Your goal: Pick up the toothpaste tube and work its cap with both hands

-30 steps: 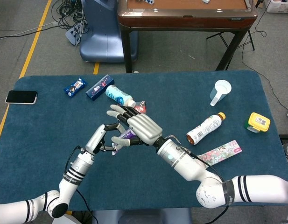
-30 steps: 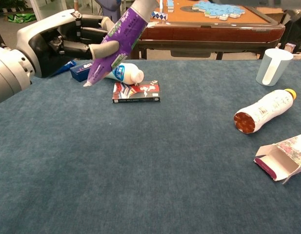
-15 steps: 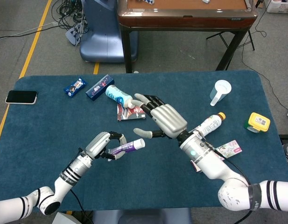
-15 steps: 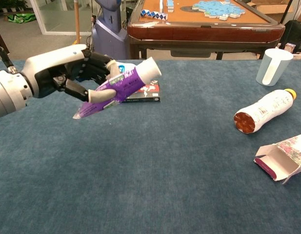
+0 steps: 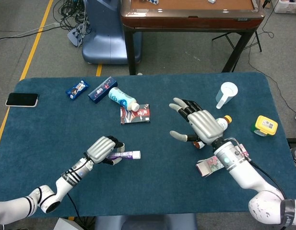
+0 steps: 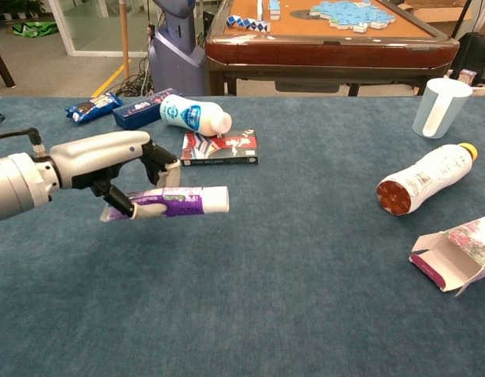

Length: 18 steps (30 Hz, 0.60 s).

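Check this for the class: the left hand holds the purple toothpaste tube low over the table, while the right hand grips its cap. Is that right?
Not quite. The left hand does hold the toothpaste tube low over the table, but the right hand is not on the cap. The head view shows it well away from the tube, fingers spread, holding nothing.

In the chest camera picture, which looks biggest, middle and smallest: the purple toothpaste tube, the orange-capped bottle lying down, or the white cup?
1. Toothpaste tube and orange-capped bottle: about alike; the tube is nearer the camera, so no ranking.
2. White cup: smallest, though farthest back.
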Available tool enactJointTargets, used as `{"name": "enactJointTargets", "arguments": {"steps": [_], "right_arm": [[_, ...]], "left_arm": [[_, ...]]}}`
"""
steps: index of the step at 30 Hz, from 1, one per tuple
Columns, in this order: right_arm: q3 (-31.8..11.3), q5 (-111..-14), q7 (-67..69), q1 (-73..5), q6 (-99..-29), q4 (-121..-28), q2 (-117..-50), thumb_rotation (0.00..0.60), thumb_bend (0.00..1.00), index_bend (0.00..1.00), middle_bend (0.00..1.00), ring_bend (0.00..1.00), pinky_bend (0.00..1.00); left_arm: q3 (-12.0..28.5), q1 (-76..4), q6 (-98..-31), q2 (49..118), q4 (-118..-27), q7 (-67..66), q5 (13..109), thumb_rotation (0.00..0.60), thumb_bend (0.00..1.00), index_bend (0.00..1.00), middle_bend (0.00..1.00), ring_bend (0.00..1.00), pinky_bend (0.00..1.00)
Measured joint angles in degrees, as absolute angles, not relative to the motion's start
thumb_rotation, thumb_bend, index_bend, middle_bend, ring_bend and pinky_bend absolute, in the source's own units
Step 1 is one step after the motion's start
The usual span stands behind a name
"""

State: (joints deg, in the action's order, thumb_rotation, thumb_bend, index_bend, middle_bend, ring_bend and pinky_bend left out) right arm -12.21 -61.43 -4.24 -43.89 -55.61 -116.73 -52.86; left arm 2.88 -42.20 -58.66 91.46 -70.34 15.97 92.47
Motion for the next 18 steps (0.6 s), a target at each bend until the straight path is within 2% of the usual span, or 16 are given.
{"name": "enactJointTargets", "arguments": {"steps": [5,9,13,18], "right_arm": [[-11.38,-63.30,-1.99,-41.68,-55.88,-115.06,-52.03,0.000,0.07,0.00,0.00,0.00,0.00],[-10.65,-64.81,-1.14,-39.91,-56.31,-113.36,-51.45,0.000,0.07,0.00,0.00,0.00,0.00],[-10.04,-65.96,-0.26,-38.06,-57.08,-112.38,-50.67,0.000,0.07,0.00,0.00,0.00,0.00],[-8.85,-67.84,0.18,-35.06,-59.18,-111.86,-49.52,0.000,0.08,0.00,0.00,0.00,0.00]], "left_arm": [[2.53,-42.07,-56.61,92.27,-69.71,11.42,89.90,0.600,0.46,0.35,0.46,0.29,0.31],[2.70,-41.71,-55.47,92.15,-69.99,7.46,87.52,0.600,0.46,0.20,0.34,0.22,0.27],[3.39,-40.90,-54.92,91.00,-72.04,3.42,84.15,0.600,0.46,0.10,0.27,0.18,0.25],[4.62,-38.80,-55.98,87.94,-76.91,-0.14,79.83,0.600,0.46,0.07,0.25,0.16,0.24]]}}
